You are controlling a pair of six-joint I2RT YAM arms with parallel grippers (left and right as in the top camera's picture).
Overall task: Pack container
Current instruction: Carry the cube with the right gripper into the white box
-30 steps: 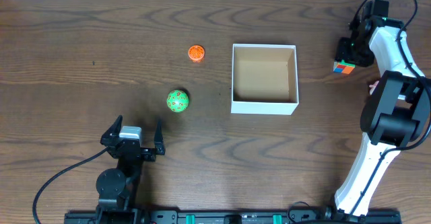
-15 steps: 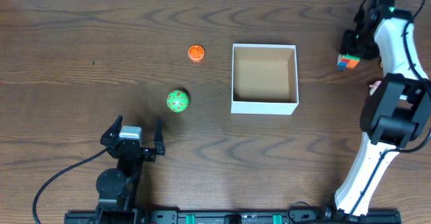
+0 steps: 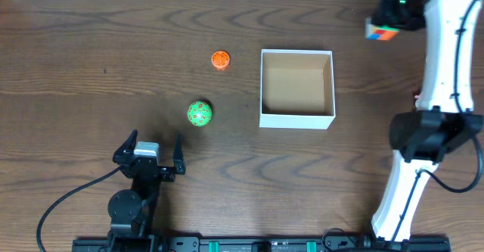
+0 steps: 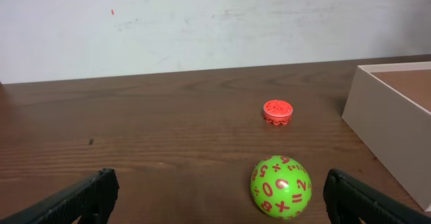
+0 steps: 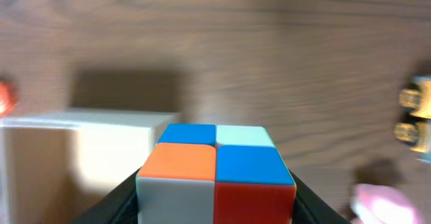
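Observation:
The container [image 3: 297, 120], a square shallow box with white walls and a brown inside, sits right of centre and is empty. My right gripper [image 3: 382, 26] is shut on a small multicoloured cube [image 3: 381, 32], held up in the air beyond the box's far right corner. In the right wrist view the cube [image 5: 215, 170] fills the space between the black fingers, with the container [image 5: 101, 123] below and to the left. A green number ball [image 3: 200, 113] and an orange ridged toy [image 3: 220, 59] lie left of the box. My left gripper [image 3: 151, 152] stands open just in front of the ball [image 4: 281, 187].
A small pink object [image 3: 417, 97] lies by the right forearm, also visible as a pink blur [image 5: 380, 200]. A blurred yellow and blue item [image 5: 416, 116] sits at the right edge. The left wrist view shows the box's wall [image 4: 387, 130] to the right.
My right gripper has lifted the cube off the table at the right and carried it toward the far edge and a little left. The left arm has not moved.

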